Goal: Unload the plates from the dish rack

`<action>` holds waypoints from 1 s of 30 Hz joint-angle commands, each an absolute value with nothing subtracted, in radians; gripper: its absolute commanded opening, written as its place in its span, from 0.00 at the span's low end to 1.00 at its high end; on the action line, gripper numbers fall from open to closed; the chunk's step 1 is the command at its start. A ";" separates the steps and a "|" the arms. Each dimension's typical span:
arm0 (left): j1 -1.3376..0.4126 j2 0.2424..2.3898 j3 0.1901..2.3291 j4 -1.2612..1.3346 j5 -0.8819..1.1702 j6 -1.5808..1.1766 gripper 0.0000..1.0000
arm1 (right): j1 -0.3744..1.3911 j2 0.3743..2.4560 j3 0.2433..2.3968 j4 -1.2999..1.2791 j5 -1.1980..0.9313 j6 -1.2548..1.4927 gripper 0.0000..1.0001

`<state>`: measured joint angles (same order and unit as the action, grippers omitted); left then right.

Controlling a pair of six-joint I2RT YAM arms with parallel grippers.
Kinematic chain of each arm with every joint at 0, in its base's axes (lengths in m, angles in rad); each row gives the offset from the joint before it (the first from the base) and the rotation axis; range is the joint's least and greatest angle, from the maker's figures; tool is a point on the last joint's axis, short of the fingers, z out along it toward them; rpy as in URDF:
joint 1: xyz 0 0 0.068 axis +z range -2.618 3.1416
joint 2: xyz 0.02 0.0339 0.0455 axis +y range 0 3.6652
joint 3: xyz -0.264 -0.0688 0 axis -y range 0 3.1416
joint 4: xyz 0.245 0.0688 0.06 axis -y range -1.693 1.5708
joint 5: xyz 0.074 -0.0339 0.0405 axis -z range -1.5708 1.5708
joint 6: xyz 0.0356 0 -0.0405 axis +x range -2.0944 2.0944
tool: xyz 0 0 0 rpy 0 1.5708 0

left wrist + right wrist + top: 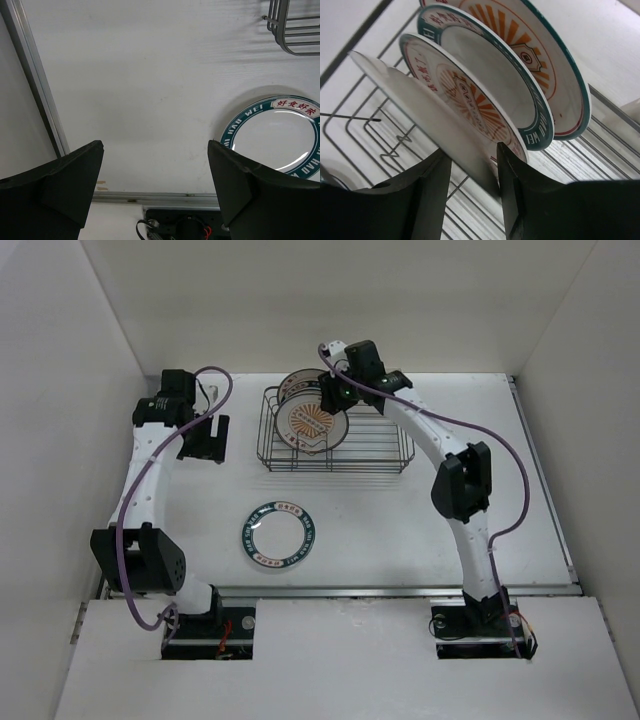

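The dark wire dish rack (370, 455) stands at the back of the table with four plates (312, 422) upright at its left end. In the right wrist view the nearest plate (420, 105) is seen almost edge-on, behind it stand an orange sunburst plate, a teal-rimmed plate (495, 85) and another sunburst plate (550, 55). My right gripper (472, 152) straddles the nearest plate's rim, with one finger against its back and the other against its face. A teal-rimmed plate (278, 533) lies flat on the table in front of the rack. My left gripper (155, 150) hangs open over bare table, left of that plate (280, 135).
The rack's wire dividers (370, 130) run below the right gripper's fingers. A rack corner (295, 30) shows at the top right of the left wrist view. White walls enclose the table on three sides, and a metal rail (165, 197) runs along its near edge.
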<state>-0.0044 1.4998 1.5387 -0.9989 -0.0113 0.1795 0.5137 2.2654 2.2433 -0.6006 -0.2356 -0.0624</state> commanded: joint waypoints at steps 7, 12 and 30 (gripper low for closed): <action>-0.002 1.499 1.580 -1.000 -0.031 0.190 0.83 | 0.529 2.260 2.284 -0.584 -0.129 -0.064 0.14; -0.002 1.479 1.589 -1.009 -0.031 0.190 0.83 | 0.548 2.122 2.188 -0.575 -0.052 -0.127 0.14; -0.091 1.955 1.981 -0.976 0.104 0.111 0.86 | 0.548 1.827 2.134 -0.604 0.045 -0.088 0.00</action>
<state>-0.0803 1.8675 1.8652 -0.9562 0.0849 0.1608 0.5468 1.9881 2.1307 -0.6304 0.0235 -0.1474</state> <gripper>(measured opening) 0.862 0.132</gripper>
